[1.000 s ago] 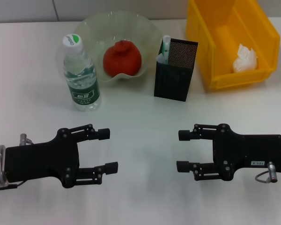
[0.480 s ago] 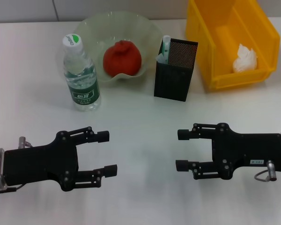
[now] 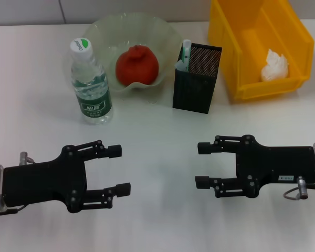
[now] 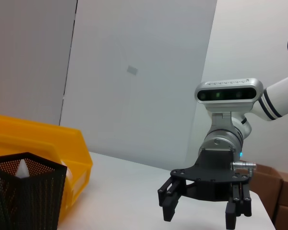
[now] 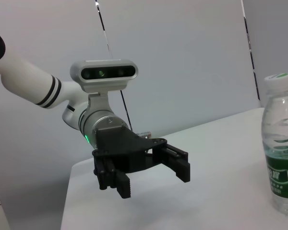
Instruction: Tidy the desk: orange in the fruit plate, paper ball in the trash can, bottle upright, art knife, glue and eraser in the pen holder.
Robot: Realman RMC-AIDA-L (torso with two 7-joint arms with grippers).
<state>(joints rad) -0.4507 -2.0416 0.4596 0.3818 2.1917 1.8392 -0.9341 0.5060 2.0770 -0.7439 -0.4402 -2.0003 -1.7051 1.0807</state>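
The orange (image 3: 137, 65) is sitting in the fruit plate (image 3: 107, 29), which is standing at the far side of the table (image 3: 163, 142). Just to the left of the plate, the bottle (image 3: 90, 83) is standing upright with its white cap on top; the right wrist view is also showing it upright on the table. To the right of the plate, the pen holder (image 3: 197, 79) is standing upright, with a pale green-and-white item poking out of its near-left corner; what that item is cannot be told. Farther right, the trash can (image 3: 236, 52) is holding the paper ball (image 3: 275, 65) against its right wall. In the left wrist view the pen holder is appearing in front of the yellow trash can.

Nearer the robot, the left gripper (image 3: 122, 169) is hovering low over bare table, its jaws apart and holding nothing. The right gripper (image 3: 202, 165) is hovering opposite it, its jaws likewise apart and empty. The two grippers are pointing toward each other, well apart, with a stretch of table between them.
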